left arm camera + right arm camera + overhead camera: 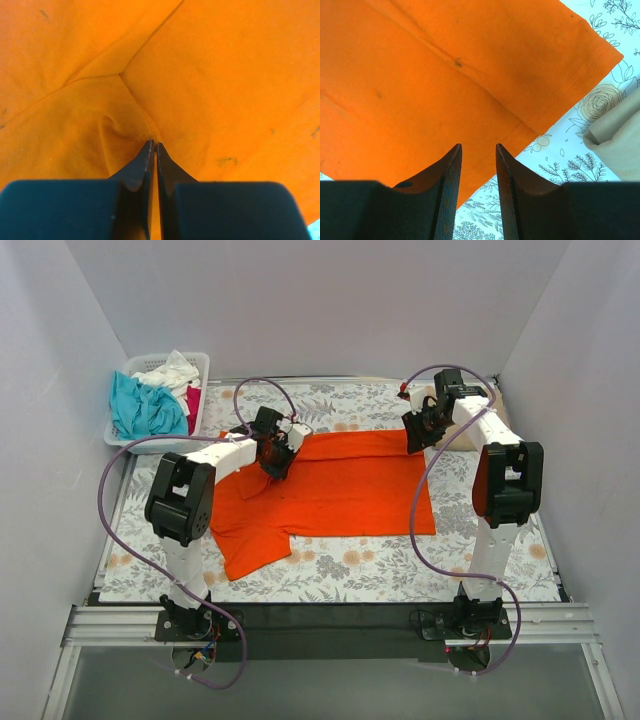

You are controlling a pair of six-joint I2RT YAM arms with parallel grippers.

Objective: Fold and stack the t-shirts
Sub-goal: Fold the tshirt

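Note:
The bright orange t-shirt (330,490) lies spread on the floral table cover, one sleeve pointing to the near left. My left gripper (274,462) is shut on a pinch of its cloth near the far left part; the left wrist view shows the closed tips (154,145) biting into a pucker of orange cloth (210,90). My right gripper (418,437) is open and empty, hovering over the shirt's far right corner (445,85). A folded tan t-shirt (620,135) lies just right of that corner, also in the top view (470,430). Teal, white and pink-red shirts (150,405) fill the basket.
A white slatted basket (198,362) stands at the far left corner of the table. The floral table cover (400,565) shows in front of the orange shirt. White walls close in the left, back and right sides.

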